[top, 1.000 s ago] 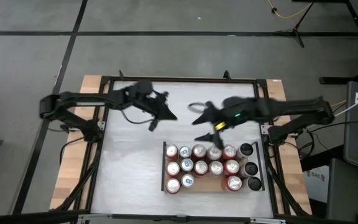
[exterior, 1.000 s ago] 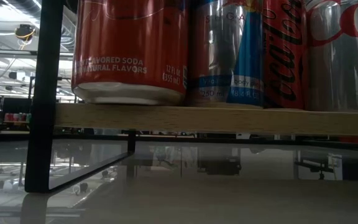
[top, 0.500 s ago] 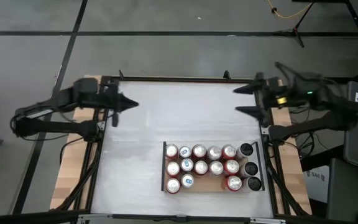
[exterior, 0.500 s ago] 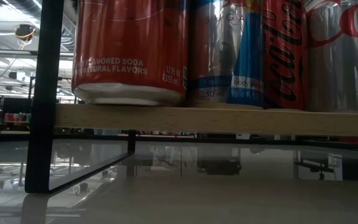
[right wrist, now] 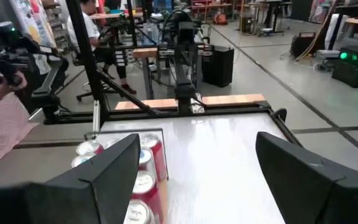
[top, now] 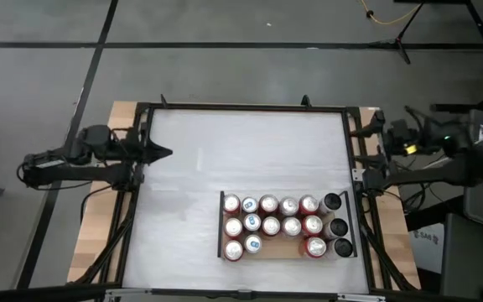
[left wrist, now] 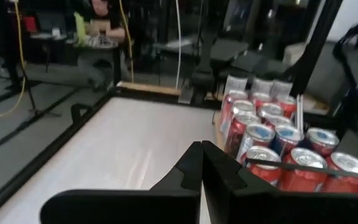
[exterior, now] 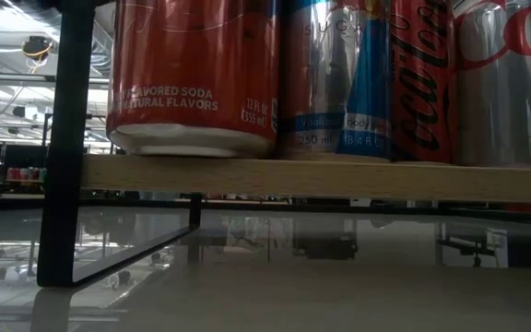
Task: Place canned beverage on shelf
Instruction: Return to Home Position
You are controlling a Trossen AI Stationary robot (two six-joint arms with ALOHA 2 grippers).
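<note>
Two grippers sat at opposite edges of the white tabletop (top: 225, 159), and neither held anything. The left gripper (top: 159, 153) lay at the table's left edge, pointing inward; in the left wrist view its fingers (left wrist: 191, 163) were pressed together, clenched on nothing. The right gripper (top: 366, 141) lay at the right edge, and in the right wrist view (right wrist: 197, 140) its two fingers stood wide apart, released.

The shelf (top: 283, 249), a light wooden board with black rails at its short ends, stood on the table's right half, near the edge at the bottom of the high view and well apart from both grippers. Cans (top: 271, 225) stood upright on it in three rows: red and silver tops over most of the board, black tops in the column at its right end. The third row had a bare gap in its middle.

In the low view, a red can (exterior: 192, 74) and a blue-and-silver can (exterior: 339, 74) rested side by side on the board's edge (exterior: 339, 178), beside a black rail (exterior: 67, 138).
</note>
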